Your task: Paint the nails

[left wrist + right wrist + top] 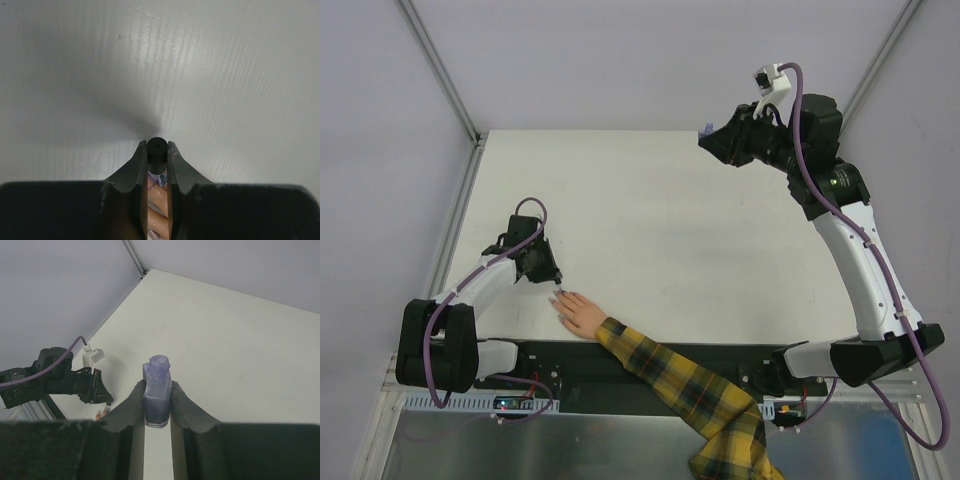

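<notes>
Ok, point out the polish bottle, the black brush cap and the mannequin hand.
polish bottle (157, 400): right wrist view, on its purple glass body.
black brush cap (156, 151): left wrist view, on its round end.
mannequin hand (582, 312): top view, on the back of the hand.

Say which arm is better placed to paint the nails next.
Left: the left end effector grips the black cap just over the mannequin hand; the right end effector holds the open polish bottle far away.

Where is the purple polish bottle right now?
The bottle is clamped uncapped in the right pincer, above the table's far edge on the right, away from the mannequin hand.
</notes>
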Controlling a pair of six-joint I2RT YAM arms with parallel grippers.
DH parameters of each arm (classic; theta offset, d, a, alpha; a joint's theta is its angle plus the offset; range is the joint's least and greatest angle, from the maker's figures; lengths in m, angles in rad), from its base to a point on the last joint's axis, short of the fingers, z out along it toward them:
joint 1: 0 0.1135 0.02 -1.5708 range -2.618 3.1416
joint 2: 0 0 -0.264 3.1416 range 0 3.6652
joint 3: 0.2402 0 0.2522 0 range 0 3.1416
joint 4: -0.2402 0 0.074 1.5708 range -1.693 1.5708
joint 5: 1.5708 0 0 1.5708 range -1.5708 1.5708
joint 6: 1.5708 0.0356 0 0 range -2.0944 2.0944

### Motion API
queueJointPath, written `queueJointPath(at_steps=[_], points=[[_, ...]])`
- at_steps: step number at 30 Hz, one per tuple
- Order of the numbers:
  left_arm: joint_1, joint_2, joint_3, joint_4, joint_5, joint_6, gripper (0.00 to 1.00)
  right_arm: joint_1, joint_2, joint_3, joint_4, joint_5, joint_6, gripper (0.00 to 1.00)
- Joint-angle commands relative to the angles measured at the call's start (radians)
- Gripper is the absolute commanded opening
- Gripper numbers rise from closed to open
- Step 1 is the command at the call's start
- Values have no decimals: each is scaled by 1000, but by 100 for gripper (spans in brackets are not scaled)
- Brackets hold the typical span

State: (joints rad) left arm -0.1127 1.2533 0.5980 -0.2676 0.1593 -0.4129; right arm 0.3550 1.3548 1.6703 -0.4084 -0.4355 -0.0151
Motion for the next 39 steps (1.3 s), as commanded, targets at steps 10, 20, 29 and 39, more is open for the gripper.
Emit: queueJointPath(at_steps=[10, 20, 29, 39], points=[[-7, 11, 40, -27, -66, -17, 0, -5, 1, 26, 43, -17, 10, 0], [-5, 26, 46, -27, -81, -15, 0, -5, 9, 32, 45, -19, 10, 0], [-5, 37, 52, -15, -84, -15, 0, -5, 15, 37, 45, -20, 10, 0], [-2, 55, 63, -13, -90, -20, 0, -7, 12, 39, 46, -19, 10, 0]])
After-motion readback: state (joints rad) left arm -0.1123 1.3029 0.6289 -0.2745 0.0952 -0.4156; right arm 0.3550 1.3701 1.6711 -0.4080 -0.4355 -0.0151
